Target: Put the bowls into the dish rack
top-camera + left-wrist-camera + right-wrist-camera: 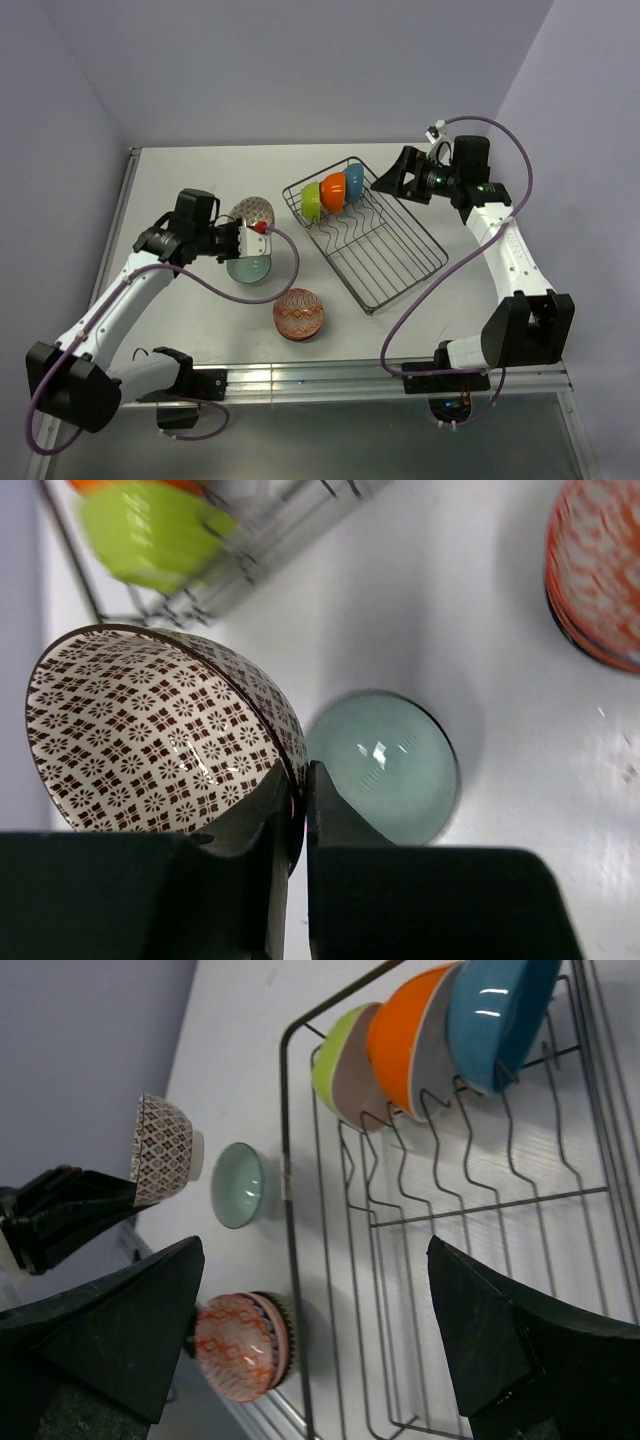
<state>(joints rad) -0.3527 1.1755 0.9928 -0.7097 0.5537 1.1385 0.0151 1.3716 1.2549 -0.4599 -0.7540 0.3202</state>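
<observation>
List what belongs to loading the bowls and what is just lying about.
Job: dish rack; lime green bowl, orange bowl, blue bowl in it; brown patterned bowl in left hand; pale green bowl, red-orange patterned bowl on table.
Not the job: table, purple cable.

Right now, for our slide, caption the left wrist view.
Left gripper pinches the brown patterned bowl by its rim, beside a pale green bowl, dish rack behind.

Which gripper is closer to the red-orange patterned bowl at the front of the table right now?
Left. The left gripper, shut on the brown patterned bowl, sits behind and left of the red-orange patterned bowl; the right gripper hangs open at the dish rack's far end.
</observation>
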